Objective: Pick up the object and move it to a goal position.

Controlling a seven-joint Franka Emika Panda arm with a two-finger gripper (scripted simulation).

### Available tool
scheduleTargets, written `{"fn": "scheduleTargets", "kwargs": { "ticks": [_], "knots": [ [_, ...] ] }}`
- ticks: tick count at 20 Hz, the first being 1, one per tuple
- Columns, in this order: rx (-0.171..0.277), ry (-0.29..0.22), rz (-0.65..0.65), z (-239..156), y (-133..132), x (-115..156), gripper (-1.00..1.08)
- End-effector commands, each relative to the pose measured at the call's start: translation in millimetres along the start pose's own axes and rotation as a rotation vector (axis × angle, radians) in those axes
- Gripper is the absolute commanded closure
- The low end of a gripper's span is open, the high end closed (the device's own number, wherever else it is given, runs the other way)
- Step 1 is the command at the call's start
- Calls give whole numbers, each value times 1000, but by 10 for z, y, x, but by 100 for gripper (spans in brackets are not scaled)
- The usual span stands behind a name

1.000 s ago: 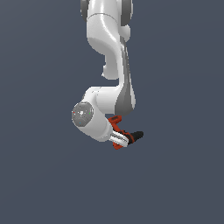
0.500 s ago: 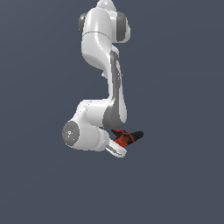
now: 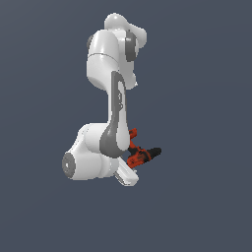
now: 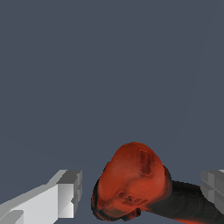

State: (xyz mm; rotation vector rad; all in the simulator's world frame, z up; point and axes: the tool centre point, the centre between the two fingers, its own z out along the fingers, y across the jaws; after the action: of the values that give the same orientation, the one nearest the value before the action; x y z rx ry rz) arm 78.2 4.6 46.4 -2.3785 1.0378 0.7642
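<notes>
The red-orange and black drill [image 3: 141, 154] lies just off the arm's lowered wrist in the exterior view, its black chuck tip pointing to that view's right. In the wrist view the drill [image 4: 131, 179] sits between my two fingers. My gripper [image 4: 140, 192] is open around it: a gap shows between one white finger [image 4: 65, 194] and the drill's red body, and the other finger [image 4: 213, 186] stands beside the black part. In the exterior view my gripper [image 3: 129, 166] is partly in view beside the drill.
The surroundings are a plain dark grey-blue surface with no other objects, edges or goal marker in view. The arm's bulky white links [image 3: 110, 74] rise above the drill in the exterior view.
The arm has folded and its wrist has sunk lower and towards the exterior view's left. The drill has stayed at nearly the same spot.
</notes>
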Motion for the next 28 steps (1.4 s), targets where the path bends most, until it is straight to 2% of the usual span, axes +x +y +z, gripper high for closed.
{"fn": "scheduleTargets", "kwargs": {
  "ticks": [1,8,14,20,28],
  "knots": [
    [23,-46,34,23,-6,22,-100],
    [74,-157,107,63,12,57,-100],
    [99,-218,141,73,42,64,-100],
    [110,-246,156,75,60,65,-100],
    [110,-245,156,88,62,63,-100]
  ]
}}
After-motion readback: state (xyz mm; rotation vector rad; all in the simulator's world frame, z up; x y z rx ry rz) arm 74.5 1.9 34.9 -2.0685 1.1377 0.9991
